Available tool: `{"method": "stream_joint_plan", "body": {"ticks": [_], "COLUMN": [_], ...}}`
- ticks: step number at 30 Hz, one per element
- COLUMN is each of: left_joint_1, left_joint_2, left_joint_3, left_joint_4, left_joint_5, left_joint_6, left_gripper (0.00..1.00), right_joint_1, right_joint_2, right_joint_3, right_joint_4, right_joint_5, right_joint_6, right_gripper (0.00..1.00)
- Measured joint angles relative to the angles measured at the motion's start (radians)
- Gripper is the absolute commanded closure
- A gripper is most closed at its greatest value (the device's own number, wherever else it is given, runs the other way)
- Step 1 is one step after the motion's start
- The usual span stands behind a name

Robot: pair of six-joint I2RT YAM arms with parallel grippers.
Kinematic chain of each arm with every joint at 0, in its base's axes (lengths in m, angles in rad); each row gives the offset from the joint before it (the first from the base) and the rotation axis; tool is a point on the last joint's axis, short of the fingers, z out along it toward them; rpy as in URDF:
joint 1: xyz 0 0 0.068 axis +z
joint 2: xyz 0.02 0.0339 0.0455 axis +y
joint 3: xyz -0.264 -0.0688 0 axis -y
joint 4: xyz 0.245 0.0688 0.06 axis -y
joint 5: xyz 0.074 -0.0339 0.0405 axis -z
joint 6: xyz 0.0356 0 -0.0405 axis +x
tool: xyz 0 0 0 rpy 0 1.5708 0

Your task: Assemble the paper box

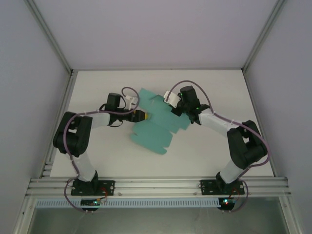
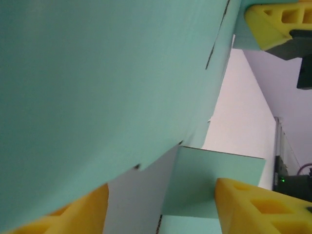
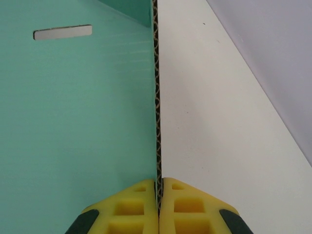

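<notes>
The paper box (image 1: 155, 130) is a teal die-cut cardboard sheet with flaps, lying mid-table and partly lifted. My left gripper (image 1: 144, 116) reaches in from the sheet's left side. In the left wrist view the sheet (image 2: 97, 83) curves overhead, and a folded flap (image 2: 214, 180) stands between the yellow fingers (image 2: 253, 207) of my left gripper (image 2: 161, 195), which are well apart. My right gripper (image 1: 176, 109) holds the sheet's upper right part. Seen from the right wrist, the right gripper (image 3: 159, 195) is shut on the sheet's corrugated edge (image 3: 156, 97), teal face (image 3: 73, 122) to the left with a slot (image 3: 62, 32).
The white table (image 1: 219, 92) is walled by pale panels and aluminium posts (image 1: 48, 39). A metal rail (image 1: 156, 186) runs along the near edge at the arm bases. Bare tabletop (image 3: 219, 136) lies right of the held edge.
</notes>
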Motion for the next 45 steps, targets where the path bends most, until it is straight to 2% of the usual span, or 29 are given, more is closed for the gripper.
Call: {"method": "stream_joint_plan", "body": {"ticks": [1,3,5,10,15,19,22,27,28,31,34,40,42,43,45], "left_joint_1": [-0.001,-0.003,-0.006,-0.01,-0.017,-0.032,-0.042,-0.044,-0.044,-0.051,-0.064,-0.056,-0.044,-0.034,-0.008], "left_joint_2": [0.008,0.011,0.011,0.041,0.063,0.062,0.061,0.06,0.06,0.059,0.048,-0.05,-0.132,-0.182,-0.271], "left_joint_3": [0.001,0.0,0.0,-0.004,-0.013,-0.002,0.027,0.065,0.066,0.076,0.083,0.053,0.026,0.014,0.007], "left_joint_4": [0.02,0.053,0.097,0.208,0.245,0.183,0.069,-0.027,-0.043,-0.11,-0.165,-0.283,-0.338,-0.369,-0.425], "left_joint_5": [0.013,0.03,0.045,0.064,0.031,-0.064,-0.156,-0.251,-0.259,-0.287,-0.324,-0.456,-0.515,-0.543,-0.591], "left_joint_6": [-0.008,-0.029,-0.05,-0.119,-0.185,-0.257,-0.351,-0.539,-0.566,-0.612,-0.624,-0.547,-0.488,-0.456,-0.396], "left_gripper": [0.59,0.62,0.69,1.0,1.0,1.0,1.0,0.99,0.92,0.89,0.79,0.33,0.14,0.01,0.0], "right_joint_1": [0.0,0.001,0.001,-0.004,-0.003,0.023,0.088,0.232,0.254,0.303,0.327,0.295,0.269,0.257,0.235], "right_joint_2": [0.0,0.0,0.0,0.0,0.0,-0.015,-0.056,-0.105,-0.106,-0.106,-0.106,-0.105,-0.101,-0.098,-0.093], "right_joint_3": [0.0,0.0,0.0,0.0,0.0,-0.012,-0.043,-0.085,-0.094,-0.109,-0.122,-0.121,-0.117,-0.113,-0.105], "right_joint_4": [0.0,0.002,0.002,0.01,0.008,0.01,0.016,-0.001,-0.001,0.001,0.015,0.049,0.046,0.042,0.038], "right_joint_5": [0.001,0.003,0.002,0.006,0.019,0.062,0.124,0.256,0.279,0.346,0.395,0.404,0.397,0.391,0.378], "right_joint_6": [0.0,0.001,0.004,0.012,0.011,-0.024,-0.079,-0.171,-0.182,-0.205,-0.225,-0.278,-0.303,-0.314,-0.331], "right_gripper": [1.0,1.0,1.0,1.0,1.0,1.0,1.0,1.0,1.0,1.0,1.0,1.0,1.0,1.0,1.0]}}
